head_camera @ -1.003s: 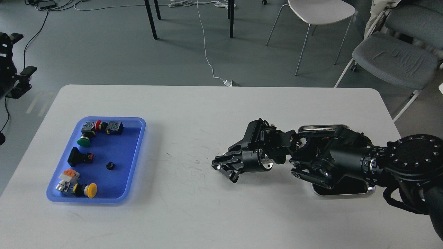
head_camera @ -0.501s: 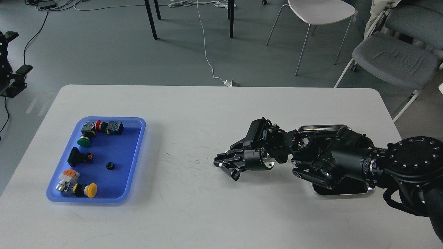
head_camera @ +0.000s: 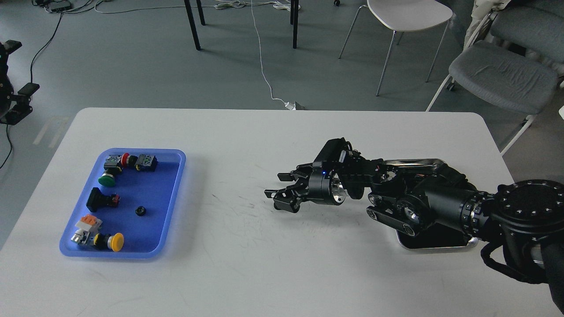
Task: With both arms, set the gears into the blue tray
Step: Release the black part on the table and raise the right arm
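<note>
My right gripper [head_camera: 277, 187] hovers with its fingers spread and empty over the white table [head_camera: 273, 132], well right of the flat blue plastic tray [head_camera: 174, 198], where one tiny black toothed gear [head_camera: 140, 211] lies among coloured push-button switches [head_camera: 115, 167].

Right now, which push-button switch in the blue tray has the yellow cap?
The yellow-capped switch at the blue tray's near edge; the others have green, red or black caps.
</note>
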`<action>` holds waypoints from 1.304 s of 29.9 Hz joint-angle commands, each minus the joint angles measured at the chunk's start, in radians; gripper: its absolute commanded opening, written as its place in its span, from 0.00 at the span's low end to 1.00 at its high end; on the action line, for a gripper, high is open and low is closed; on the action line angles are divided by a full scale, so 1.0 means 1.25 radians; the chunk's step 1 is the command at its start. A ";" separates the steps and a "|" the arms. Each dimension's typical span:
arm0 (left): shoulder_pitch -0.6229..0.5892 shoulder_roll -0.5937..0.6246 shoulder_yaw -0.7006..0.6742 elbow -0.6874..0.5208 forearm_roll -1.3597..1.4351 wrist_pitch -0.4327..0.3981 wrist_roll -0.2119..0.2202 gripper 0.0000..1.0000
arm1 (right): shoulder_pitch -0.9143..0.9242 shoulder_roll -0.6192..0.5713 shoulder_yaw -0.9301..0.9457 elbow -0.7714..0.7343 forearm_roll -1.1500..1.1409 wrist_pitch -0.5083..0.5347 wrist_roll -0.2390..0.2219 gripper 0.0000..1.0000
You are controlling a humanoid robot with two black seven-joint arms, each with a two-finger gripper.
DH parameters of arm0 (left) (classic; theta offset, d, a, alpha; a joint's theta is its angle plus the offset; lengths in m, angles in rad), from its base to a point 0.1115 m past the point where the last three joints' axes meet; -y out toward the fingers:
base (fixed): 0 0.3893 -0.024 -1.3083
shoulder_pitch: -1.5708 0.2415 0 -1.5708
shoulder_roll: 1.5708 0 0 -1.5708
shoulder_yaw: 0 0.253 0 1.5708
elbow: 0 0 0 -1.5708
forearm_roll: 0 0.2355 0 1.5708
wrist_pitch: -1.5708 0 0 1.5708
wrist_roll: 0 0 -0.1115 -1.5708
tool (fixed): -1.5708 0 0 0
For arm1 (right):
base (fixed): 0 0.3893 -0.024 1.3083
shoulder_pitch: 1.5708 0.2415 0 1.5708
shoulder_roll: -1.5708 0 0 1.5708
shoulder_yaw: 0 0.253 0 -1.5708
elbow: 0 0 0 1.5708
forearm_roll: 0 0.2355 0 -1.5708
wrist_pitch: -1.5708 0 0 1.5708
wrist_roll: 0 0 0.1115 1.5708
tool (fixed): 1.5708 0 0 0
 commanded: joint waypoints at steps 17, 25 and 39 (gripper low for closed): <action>-0.012 0.056 0.002 -0.043 0.039 -0.062 -0.117 0.98 | 0.115 -0.028 0.210 -0.038 0.692 -0.001 0.000 0.88; -0.012 0.052 0.002 -0.054 0.215 -0.062 -0.152 0.98 | 0.098 -0.152 0.335 -0.038 0.838 0.017 0.000 0.93; -0.057 0.104 -0.003 -0.336 0.560 0.032 -0.152 0.92 | -0.011 -0.260 0.433 -0.038 0.889 0.025 0.000 0.94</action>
